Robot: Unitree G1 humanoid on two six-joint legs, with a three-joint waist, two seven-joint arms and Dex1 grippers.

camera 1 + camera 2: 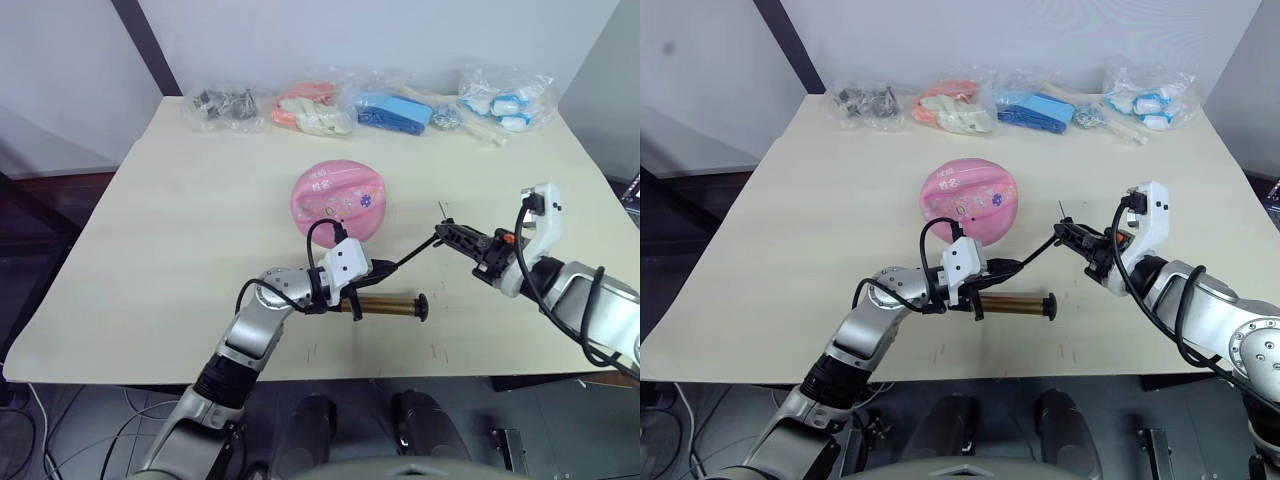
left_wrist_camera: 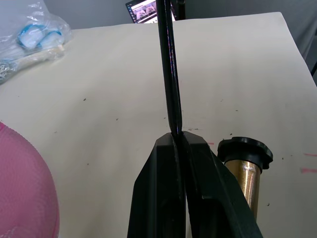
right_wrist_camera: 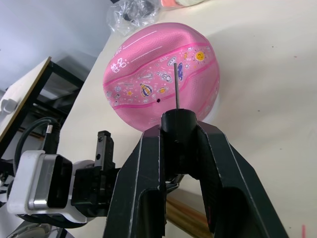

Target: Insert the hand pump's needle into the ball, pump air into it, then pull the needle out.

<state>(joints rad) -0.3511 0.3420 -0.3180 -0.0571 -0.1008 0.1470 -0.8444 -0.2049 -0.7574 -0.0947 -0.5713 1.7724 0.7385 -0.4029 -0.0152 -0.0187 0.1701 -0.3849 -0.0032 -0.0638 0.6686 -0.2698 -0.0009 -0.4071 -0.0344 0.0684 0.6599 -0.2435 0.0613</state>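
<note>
My right hand (image 1: pixel 447 235) is clenched on the hose end, the needle (image 3: pixel 175 84) sticking up clear of the ball (image 1: pixel 340 197). My left hand (image 2: pixel 181 144) pinches the thin black hose beside the hand pump (image 1: pixel 390 305), which lies flat on the table (image 1: pixel 180 220) near the flattish pink ball.
</note>
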